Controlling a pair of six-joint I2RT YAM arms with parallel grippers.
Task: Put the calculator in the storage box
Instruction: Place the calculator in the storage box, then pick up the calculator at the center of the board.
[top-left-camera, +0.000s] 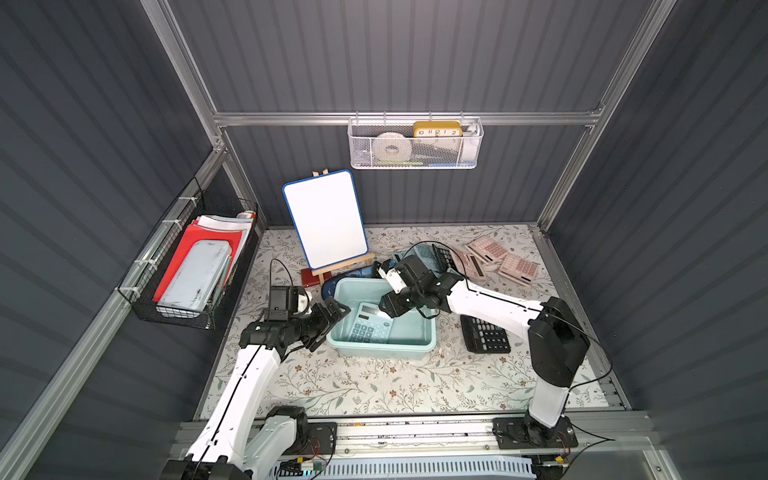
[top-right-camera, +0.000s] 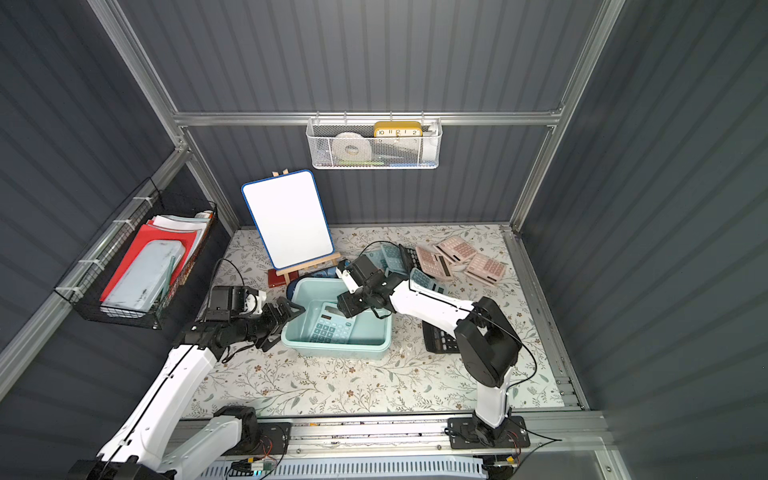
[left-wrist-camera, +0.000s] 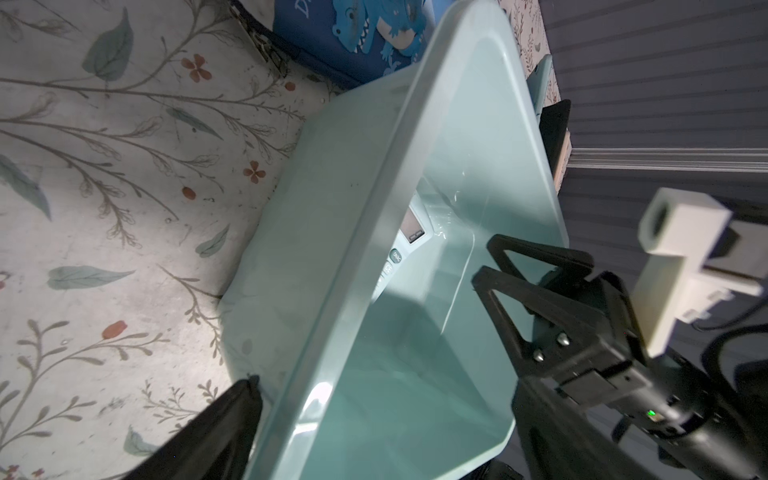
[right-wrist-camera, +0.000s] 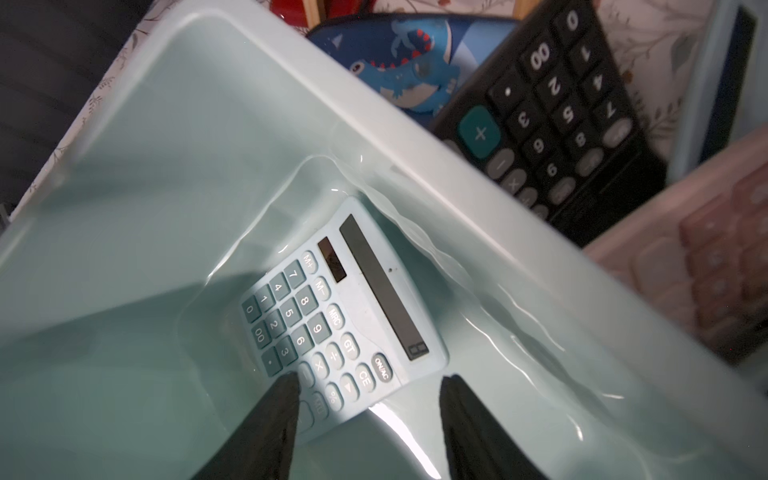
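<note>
The calculator (right-wrist-camera: 345, 316) lies face up on the bottom of the storage box (top-left-camera: 382, 351), a little askew, with its display end toward the back wall of the box. Its body is pale blue, its keys are a darker grey-blue, and it has a long dark display with a small solar cell beside it.

The right gripper (right-wrist-camera: 370, 382) hangs by its right side with the fingers apart and holds nothing. The left gripper (top-left-camera: 331, 323) is at the left end of the box, spread wide and empty.

The box stands on a table (top-left-camera: 374, 386) covered with a floral cloth. A black calculator (top-left-camera: 484, 334) lies to the right of the box, and pink calculators (top-left-camera: 503, 259) lie behind it. Dark grey ribbed walls in an aluminium frame close the place.
</note>
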